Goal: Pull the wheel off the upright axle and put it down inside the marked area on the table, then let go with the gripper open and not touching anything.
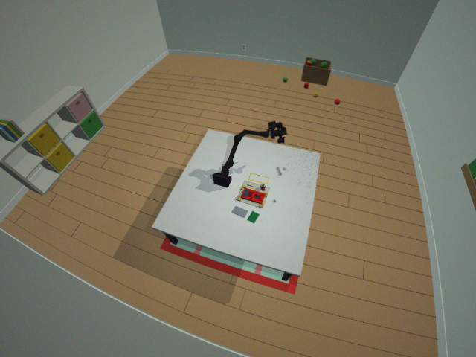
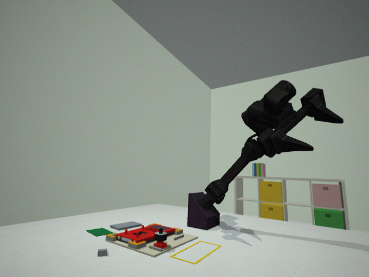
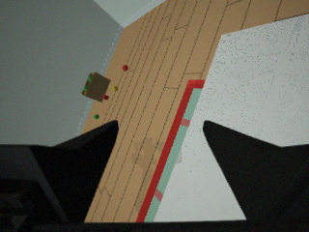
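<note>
my gripper [image 2: 326, 133] hangs high above the far table edge, fingers spread wide and holding nothing, well apart from the wheel [image 2: 161, 235], which sits on its upright axle on the board just beside the yellow marked area [image 2: 195, 252], so i judge no approach begun

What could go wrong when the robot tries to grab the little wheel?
1. The gripper is open and raised, far from the wheel, so a long reach might arrive off-centre and miss it.
2. The wheel sits on the red board among raised parts; the wide fingers could bump them.
3. The yellow marked area lies right beside the board, so the wheel might land on its line.
</note>
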`<state>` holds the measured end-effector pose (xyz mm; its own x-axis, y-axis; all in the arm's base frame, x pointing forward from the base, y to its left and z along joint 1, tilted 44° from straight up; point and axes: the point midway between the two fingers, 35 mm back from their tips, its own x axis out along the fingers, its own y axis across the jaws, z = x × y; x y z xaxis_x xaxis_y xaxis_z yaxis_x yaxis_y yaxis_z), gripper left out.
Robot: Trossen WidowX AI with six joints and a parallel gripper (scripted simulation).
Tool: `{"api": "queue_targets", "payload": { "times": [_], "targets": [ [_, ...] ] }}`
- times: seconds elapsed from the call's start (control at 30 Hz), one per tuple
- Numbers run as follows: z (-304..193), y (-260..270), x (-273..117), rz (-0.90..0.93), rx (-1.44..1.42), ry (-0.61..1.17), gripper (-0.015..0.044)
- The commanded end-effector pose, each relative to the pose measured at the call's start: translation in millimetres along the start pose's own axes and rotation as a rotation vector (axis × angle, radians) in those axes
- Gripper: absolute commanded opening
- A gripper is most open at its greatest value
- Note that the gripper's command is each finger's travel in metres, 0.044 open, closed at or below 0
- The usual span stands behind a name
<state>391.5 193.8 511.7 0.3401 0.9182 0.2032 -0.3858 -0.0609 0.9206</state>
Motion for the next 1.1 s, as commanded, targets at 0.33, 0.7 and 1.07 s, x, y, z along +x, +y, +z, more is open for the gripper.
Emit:
{"api": "queue_targets", "payload": {
  "times": [0.33,0.7,1.07],
  "targets": [
    [43,-119,-33,-0.264,0.284,-0.150,0.0300],
    [43,-252,-96,-0.581,0.630,-0.259,0.0300],
    [-9,-356,-183,-0.904,1.053,-0.307,0.0300]
  ]
}}
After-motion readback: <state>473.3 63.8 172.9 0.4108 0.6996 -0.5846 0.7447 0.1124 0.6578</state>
